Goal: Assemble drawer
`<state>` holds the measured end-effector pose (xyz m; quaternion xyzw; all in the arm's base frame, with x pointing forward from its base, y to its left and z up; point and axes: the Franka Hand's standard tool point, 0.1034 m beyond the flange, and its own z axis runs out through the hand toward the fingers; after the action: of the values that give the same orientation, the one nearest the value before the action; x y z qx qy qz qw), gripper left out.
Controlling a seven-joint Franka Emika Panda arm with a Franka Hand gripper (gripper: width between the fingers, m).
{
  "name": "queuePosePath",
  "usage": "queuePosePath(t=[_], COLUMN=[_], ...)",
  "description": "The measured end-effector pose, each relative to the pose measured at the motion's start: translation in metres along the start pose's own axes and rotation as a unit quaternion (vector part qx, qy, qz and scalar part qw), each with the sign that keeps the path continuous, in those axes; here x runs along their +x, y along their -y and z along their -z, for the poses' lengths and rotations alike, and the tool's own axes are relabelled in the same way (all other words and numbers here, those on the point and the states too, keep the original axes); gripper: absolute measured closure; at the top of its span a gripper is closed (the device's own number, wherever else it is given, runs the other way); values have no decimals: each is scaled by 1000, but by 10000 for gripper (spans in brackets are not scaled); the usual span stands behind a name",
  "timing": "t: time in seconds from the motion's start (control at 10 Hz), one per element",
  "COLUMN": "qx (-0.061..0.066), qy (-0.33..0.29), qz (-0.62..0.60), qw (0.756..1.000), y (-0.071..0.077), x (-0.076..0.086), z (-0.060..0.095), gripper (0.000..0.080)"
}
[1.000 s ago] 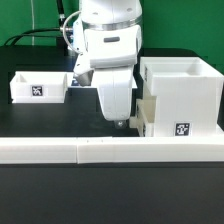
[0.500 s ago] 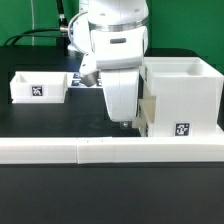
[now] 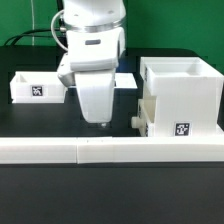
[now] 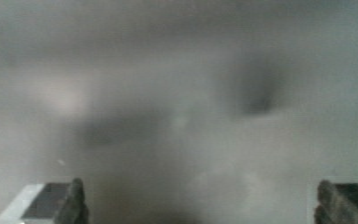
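Note:
The drawer's tall white casing (image 3: 182, 95) stands at the exterior view's right, a square tag on its front. One shallow tray sits pushed into its lower part, its knob (image 3: 135, 120) sticking out toward the gripper. The second tray (image 3: 40, 88), also tagged, lies apart at the exterior view's left. My gripper (image 3: 100, 122) hangs low over the black table between tray and casing, a short gap from the knob, touching nothing. The wrist view is a blurred grey; my gripper (image 4: 202, 205) is open and empty there, with the fingers (image 4: 55, 203) far apart.
The long low white border wall (image 3: 110, 151) runs along the table's front, just in front of the gripper. The flat marker board (image 3: 126, 80) lies behind the arm. Dark cables hang at the back on the exterior view's left.
The arm has moved toward the exterior view's left, away from the casing and the inserted tray's knob. The inserted tray has moved slightly further into the casing.

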<state>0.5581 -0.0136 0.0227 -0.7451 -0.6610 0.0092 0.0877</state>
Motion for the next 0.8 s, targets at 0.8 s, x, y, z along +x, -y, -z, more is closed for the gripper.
queuePosePath(t=[0.8], qx=[-120], qy=[10], qz=[-40], qw=[992], y=[39], x=[-30], z=[30], gripper=[151])
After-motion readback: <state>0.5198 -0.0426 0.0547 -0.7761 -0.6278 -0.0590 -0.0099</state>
